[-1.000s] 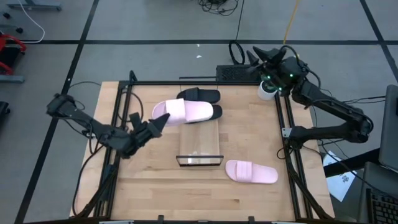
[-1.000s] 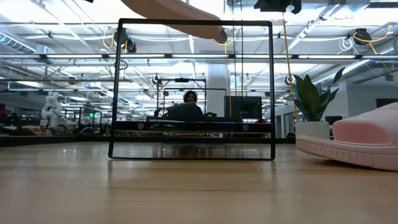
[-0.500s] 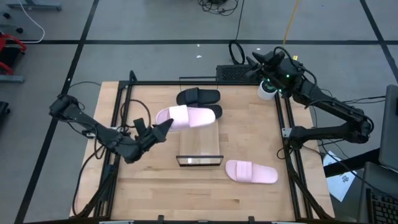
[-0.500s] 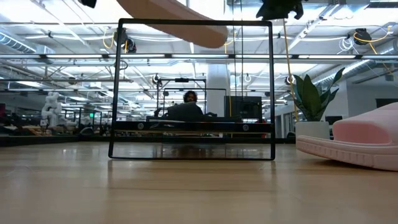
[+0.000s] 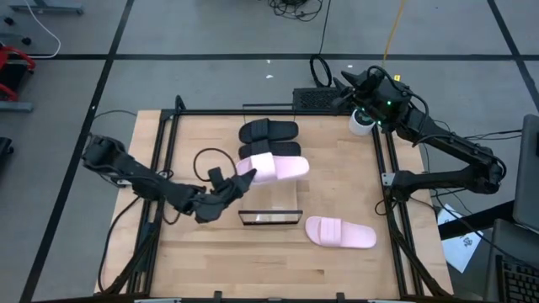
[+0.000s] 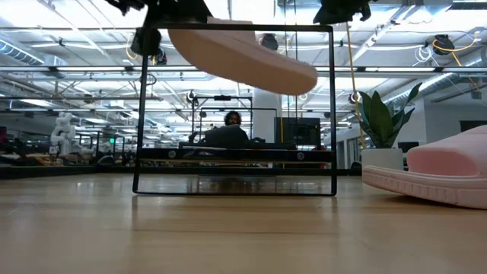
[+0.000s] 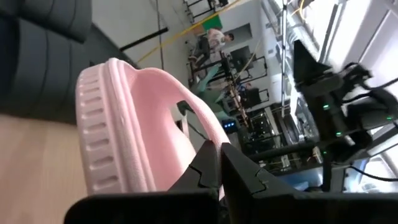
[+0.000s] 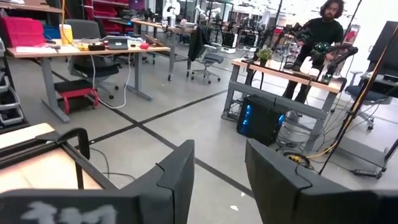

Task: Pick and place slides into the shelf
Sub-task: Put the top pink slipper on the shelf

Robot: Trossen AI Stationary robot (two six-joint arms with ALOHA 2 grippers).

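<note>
Light-wood tabletop (image 5: 337,269) inside a black frame, on a grey floor crossed by dark tape lines; the left gripper (image 5: 238,179), clamped on the strap of a pale pink slide (image 5: 275,167), holds it raised above the shelf (image 5: 271,198). Just beyond the gripper lie two black slides (image 5: 269,130); the second pink slide (image 5: 340,232) rests further right. The right gripper (image 5: 344,82), fingers parted and empty, hangs beyond the table's far right corner, before desks and a standing person (image 8: 320,31).

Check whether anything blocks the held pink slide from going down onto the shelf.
Nothing visible does. The left gripper holds the pink slide tilted above the shelf, whose near part shows bare. The two black slides lie on its far part.
</note>
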